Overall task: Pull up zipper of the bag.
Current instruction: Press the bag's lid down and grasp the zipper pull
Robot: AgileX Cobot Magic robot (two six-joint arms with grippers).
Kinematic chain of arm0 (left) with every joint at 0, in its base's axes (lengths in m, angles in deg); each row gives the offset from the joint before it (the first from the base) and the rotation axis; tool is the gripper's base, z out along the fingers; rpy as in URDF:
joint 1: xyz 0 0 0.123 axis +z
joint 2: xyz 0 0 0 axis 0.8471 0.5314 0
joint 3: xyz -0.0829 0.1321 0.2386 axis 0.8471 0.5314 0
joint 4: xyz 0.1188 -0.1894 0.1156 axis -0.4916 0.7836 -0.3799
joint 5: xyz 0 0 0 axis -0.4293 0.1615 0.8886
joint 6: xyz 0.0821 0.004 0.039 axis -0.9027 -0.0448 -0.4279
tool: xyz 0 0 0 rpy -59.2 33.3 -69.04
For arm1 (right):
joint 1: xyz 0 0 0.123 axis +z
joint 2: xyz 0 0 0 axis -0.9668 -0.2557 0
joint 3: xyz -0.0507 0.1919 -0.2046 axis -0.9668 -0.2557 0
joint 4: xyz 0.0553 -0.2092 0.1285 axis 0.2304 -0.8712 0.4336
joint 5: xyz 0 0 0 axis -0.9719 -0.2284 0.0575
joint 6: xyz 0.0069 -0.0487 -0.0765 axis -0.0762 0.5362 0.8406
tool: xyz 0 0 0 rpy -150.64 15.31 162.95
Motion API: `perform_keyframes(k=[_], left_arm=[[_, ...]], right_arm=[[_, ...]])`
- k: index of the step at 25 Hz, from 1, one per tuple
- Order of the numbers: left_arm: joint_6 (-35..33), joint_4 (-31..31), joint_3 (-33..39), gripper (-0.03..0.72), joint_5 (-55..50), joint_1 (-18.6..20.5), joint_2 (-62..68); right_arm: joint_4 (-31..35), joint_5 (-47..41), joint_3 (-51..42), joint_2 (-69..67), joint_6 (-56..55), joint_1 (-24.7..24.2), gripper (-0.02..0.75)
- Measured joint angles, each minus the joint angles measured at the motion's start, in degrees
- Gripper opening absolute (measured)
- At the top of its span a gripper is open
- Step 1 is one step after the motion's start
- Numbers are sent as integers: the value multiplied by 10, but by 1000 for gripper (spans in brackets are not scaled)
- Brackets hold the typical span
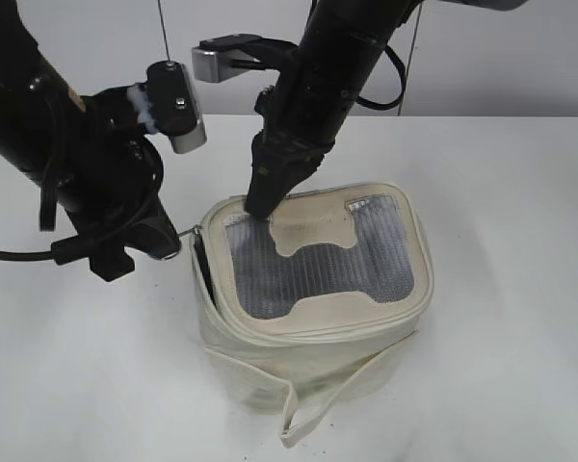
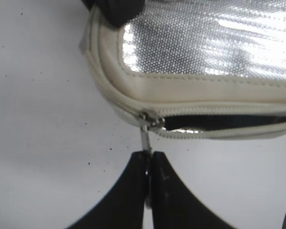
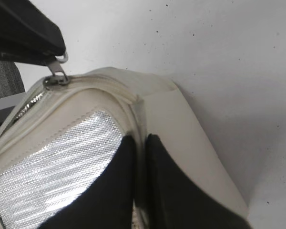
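White worktop [image 1: 520,289] fills the scene, with a pale wall behind its far edge. Nearest the front edge, the bag's loose strap [image 1: 332,395] trails down and folds on the surface. Just behind it stands the bag [image 1: 313,337], a small boxy cream case near the middle of the worktop, a little toward the right side. Its walls crease and sag under the lid, so I judge it soft and light: it would likely slide or buckle under a sideways tug unless pinned.

Along the lid rim runs the zipper [image 2: 214,121]; in the left wrist view the track gapes open to the right of the slider and is closed to the left of it. The silver pull [image 2: 145,136] hangs off the bag's left corner, a thin, smooth metal tab that could slip from a weak pinch. The left gripper [image 2: 148,160] has its fingers pressed together on the tab's lower end, which looks like the right place to hold.

Farther back, the right gripper [image 3: 140,148] comes down on the far-left part of the lid, fingers nearly together, pressing at the lid's cream border beside the grey mesh window [image 1: 313,265]. Whether it pinches a fold of material or only bears down is unclear from these views.
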Motion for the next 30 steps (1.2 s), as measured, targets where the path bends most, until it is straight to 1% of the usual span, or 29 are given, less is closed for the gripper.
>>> perform_keyframes(k=[3,10,17,21,25,30], left_arm=[[17,-4,-2,1,-1,-5,-8],[84,-15,-25,1,-19,-8,-16],[149,-46,-28,1,-1,-10,-16],[203,-66,-31,1,8,-10,-16],[216,-69,-35,1,1,-10,-18],[217,-58,-36,1,-16,-10,-20]], right_arm=[[0,0,0,0,-4,0,41],[-8,2,0,0,-40,-1,41],[-14,24,2,2,-95,-4,41],[-14,24,12,2,-114,-9,41],[-12,24,19,2,-119,-10,41],[-9,20,21,2,-126,-10,41]])
